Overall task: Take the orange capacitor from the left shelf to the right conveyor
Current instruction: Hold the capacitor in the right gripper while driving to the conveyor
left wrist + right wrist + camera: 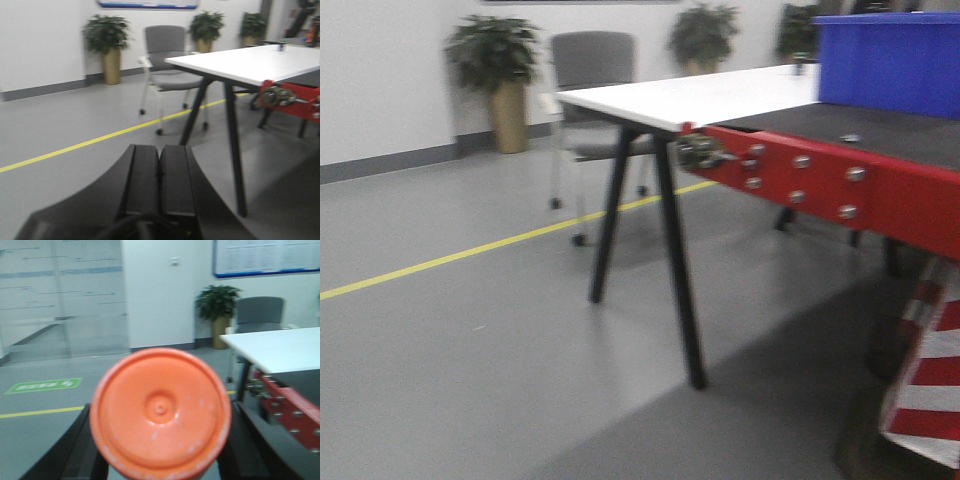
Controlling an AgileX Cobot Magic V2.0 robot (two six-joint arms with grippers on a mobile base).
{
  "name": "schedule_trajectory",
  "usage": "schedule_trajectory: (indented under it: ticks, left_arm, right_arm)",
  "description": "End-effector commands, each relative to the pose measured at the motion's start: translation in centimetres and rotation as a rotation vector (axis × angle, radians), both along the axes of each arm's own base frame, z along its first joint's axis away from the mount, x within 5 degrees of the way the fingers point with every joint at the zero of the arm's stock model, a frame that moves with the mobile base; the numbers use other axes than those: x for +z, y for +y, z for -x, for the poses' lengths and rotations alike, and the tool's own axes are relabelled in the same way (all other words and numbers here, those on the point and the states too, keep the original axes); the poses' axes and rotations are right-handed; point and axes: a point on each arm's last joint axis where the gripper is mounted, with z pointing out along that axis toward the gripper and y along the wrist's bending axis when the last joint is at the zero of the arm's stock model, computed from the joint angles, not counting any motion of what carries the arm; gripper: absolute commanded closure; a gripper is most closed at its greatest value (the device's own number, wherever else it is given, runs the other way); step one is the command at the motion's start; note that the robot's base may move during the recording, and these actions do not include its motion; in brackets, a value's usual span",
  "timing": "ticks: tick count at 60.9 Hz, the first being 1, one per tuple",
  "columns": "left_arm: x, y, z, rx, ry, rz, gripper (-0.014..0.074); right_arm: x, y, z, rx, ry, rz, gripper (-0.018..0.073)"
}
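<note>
The orange capacitor (160, 412) fills the right wrist view end-on, its round flat end facing the camera. My right gripper (160, 450) is shut on it, with a black finger on each side. My left gripper (160, 175) is shut and empty, its two black pads pressed together, held above the grey floor. The right conveyor (880, 130) shows as a dark belt behind a red side rail (830, 185) at the right of the front view; it also shows in the right wrist view (305, 390). The left shelf is out of view.
A white table (700, 95) on black legs stands beside the conveyor. A blue bin (890, 60) sits on the belt. A grey chair (590, 70) and potted plants (495, 55) stand by the wall. A yellow floor line (470, 250) crosses the grey floor. A red-white striped barrier (930, 390) hangs at lower right.
</note>
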Motion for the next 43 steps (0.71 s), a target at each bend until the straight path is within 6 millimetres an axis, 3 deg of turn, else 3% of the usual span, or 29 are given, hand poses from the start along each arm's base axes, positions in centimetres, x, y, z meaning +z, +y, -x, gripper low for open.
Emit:
schedule_trajectory:
  ticks: [1,43]
  left_arm:
    - [1.01,0.0,0.04,-0.002,-0.086,0.012,0.0701]
    - [1.01,0.0,0.04,-0.002,-0.086,0.012,0.0701]
  right_arm:
    - [1.62,0.0,0.12,0.002,-0.096,-0.029,0.0511]
    - [1.62,0.0,0.12,0.002,-0.096,-0.029,0.0511]
